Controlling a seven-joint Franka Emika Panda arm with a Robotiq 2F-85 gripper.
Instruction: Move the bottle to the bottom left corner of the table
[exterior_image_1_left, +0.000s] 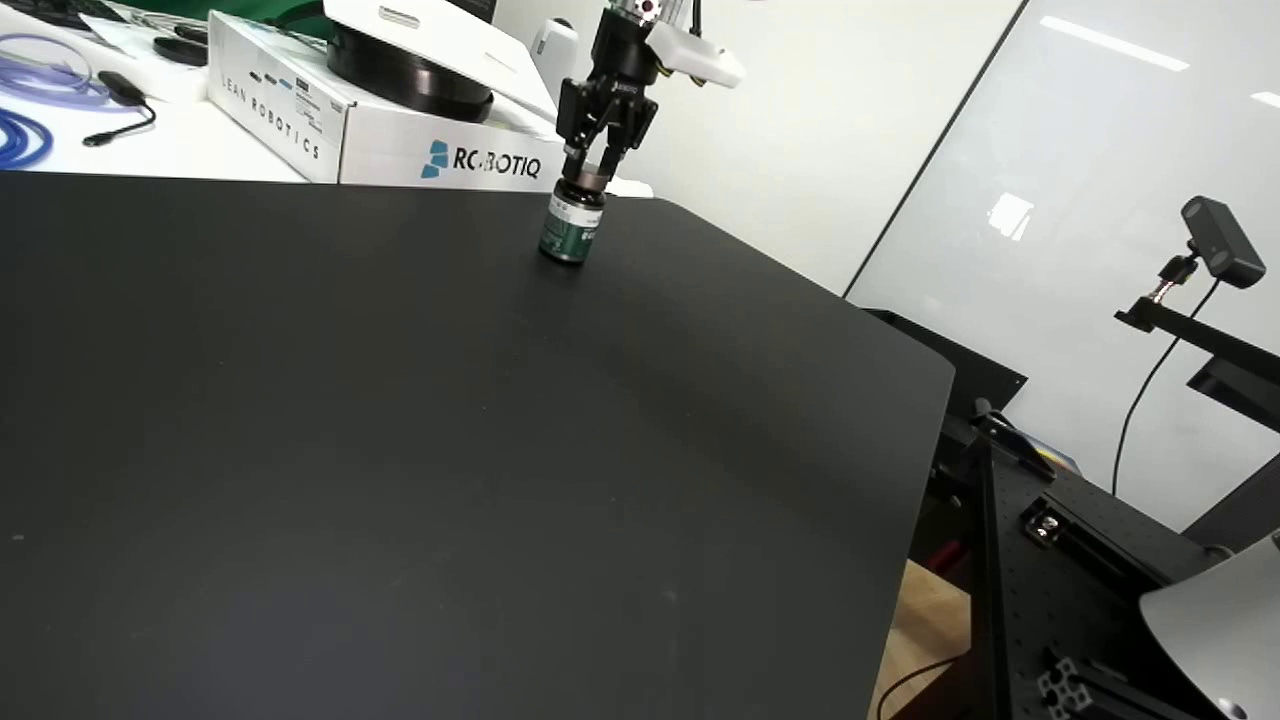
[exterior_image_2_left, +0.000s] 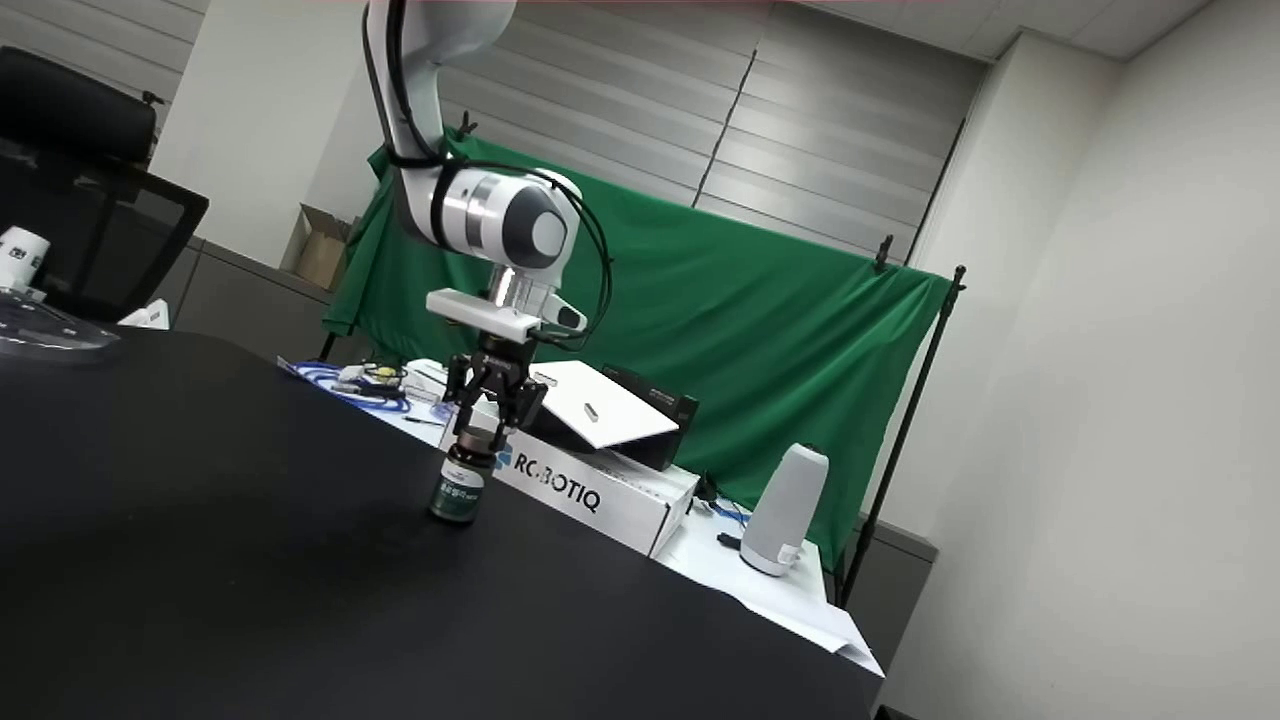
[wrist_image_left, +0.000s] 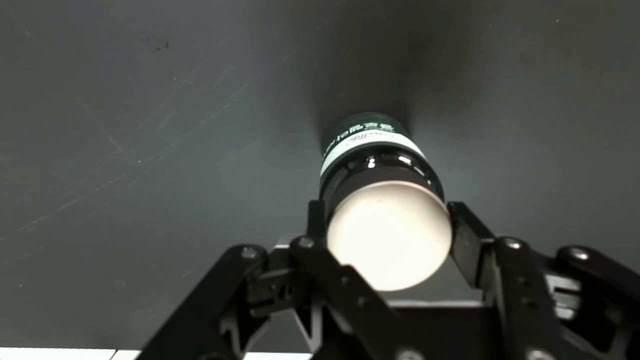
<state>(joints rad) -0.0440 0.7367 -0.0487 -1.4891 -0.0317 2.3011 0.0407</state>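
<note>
Saw the green-labelled bottle (exterior_image_1_left: 572, 232) upright on the scratched black table (exterior_image_1_left: 400, 450), near its edge by the Robotiq box (exterior_image_1_left: 400, 152). Found the Robotiq gripper (wrist_image_left: 386, 220) clamped on the cap (wrist_image_left: 390, 245). Noticed green cloth (exterior_image_2_left: 720, 310) draped behind.

A: Home, workshop or lab?

B: A robotics lab, it appears. In an exterior view a white jointed arm (exterior_image_2_left: 470, 210) rises above the gripper (exterior_image_2_left: 478, 432), and a white box (exterior_image_2_left: 590, 487) printed ROBOTIQ sits just behind the gripper.

A: What else tells of it?

B: In an exterior view, coiled blue cables (exterior_image_1_left: 38, 140) lie on a white surface (exterior_image_1_left: 190, 152) behind the gripper, and a camera (exterior_image_1_left: 1222, 242) on a black bracket (exterior_image_1_left: 1220, 342) stands well apart from it. A green cloth (exterior_image_2_left: 740, 330) is clamped up behind and above it.

A: Lab alone?

B: Office-like too: a black chair (exterior_image_2_left: 90, 190) stands well apart from the gripper, and what look like blinds (exterior_image_2_left: 620, 110) hang high behind it.
</note>
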